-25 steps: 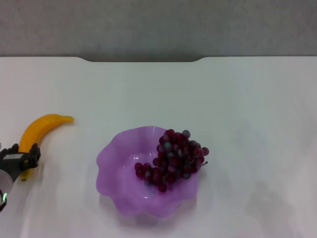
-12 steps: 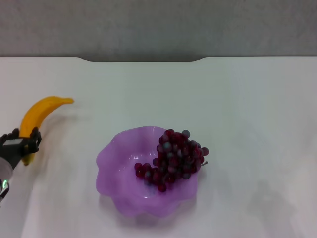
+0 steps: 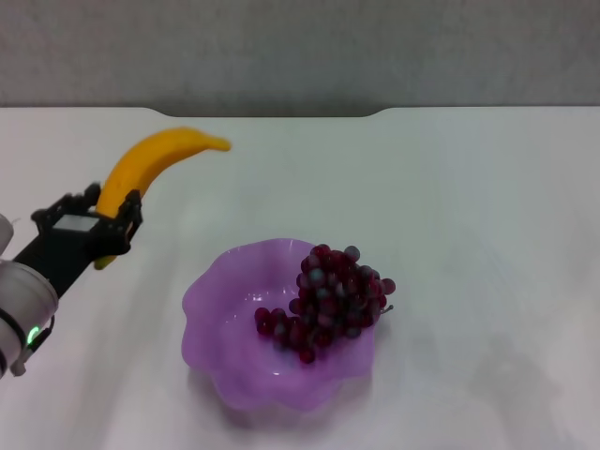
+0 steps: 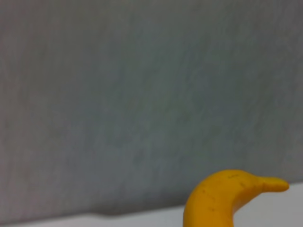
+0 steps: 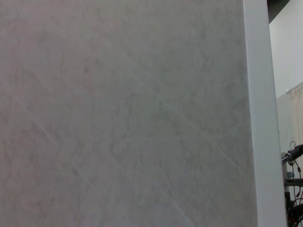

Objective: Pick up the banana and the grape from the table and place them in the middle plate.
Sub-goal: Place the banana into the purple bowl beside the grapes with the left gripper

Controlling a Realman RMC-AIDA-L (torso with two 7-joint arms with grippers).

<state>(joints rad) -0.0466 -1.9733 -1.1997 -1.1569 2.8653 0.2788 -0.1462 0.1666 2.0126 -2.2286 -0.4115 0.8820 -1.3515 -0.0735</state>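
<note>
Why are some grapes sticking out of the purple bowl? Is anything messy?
Nothing is spilled. The grape bunch lies inside the middle plate, piled against its right rim, with a few grapes poking over the edge. The left gripper holds the banana up above the table.

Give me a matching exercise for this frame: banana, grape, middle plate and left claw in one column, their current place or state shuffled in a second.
Things:
1. banana
2. grape
3. middle plate
4. left claw

Places or states:
A. resting on the white table, fruit inside
B. lying in the purple dish, toward its right side
C. shut around the fruit's lower end, left of the dish
D. held up off the table, tip pointing right

Pairs: 1-D, 2-B, 3-A, 4-C
</note>
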